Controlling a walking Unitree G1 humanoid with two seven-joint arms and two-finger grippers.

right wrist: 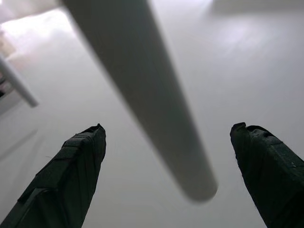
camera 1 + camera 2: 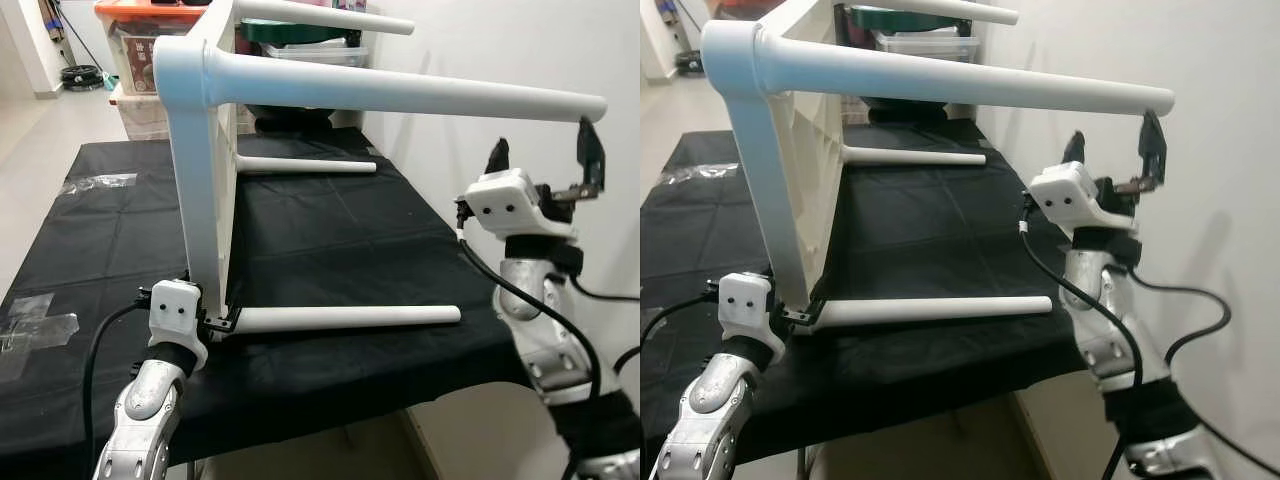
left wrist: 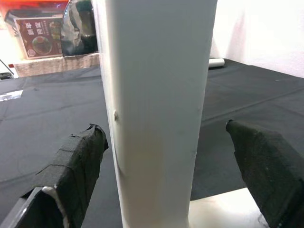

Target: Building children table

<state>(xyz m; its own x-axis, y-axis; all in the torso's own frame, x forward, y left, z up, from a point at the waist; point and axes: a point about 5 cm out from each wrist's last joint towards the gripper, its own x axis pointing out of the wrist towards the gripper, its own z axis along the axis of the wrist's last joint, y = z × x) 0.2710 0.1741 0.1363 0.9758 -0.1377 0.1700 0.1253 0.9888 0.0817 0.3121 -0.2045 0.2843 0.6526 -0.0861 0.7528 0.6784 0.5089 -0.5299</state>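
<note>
While the white children's table (image 2: pixel 205 150) lies tipped on its side on the black-covered surface (image 2: pixel 330 225), its four round legs point toward the robot's right, parallel to the cloth. Two legs rest low: the near lower leg (image 2: pixel 350 318) lies along the front of the cloth, and the far lower leg (image 2: pixel 305 165) lies farther back. The near upper leg (image 2: pixel 420 93) juts out at the height of the robot's right arm, with the far upper leg (image 2: pixel 320 14) behind it.

At the front edge of the surface, the left pincer (image 2: pixel 222 322) sits at the corner where the near lower leg meets the tabletop. Its fingers (image 3: pixel 71 171) are spread wide on either side of a white table part, with gaps showing on both sides.

Off the surface's right side, the right pincer (image 2: pixel 545 155) points upward just under the tip of the near upper leg. Its fingers (image 1: pixel 71 171) are wide apart, and the leg's rounded end hangs between them without touching either.

Behind the surface stands a plastic storage bin (image 2: pixel 140 50) with an orange lid, and clear tape (image 2: pixel 35 325) is stuck to the cloth on the robot's left.
</note>
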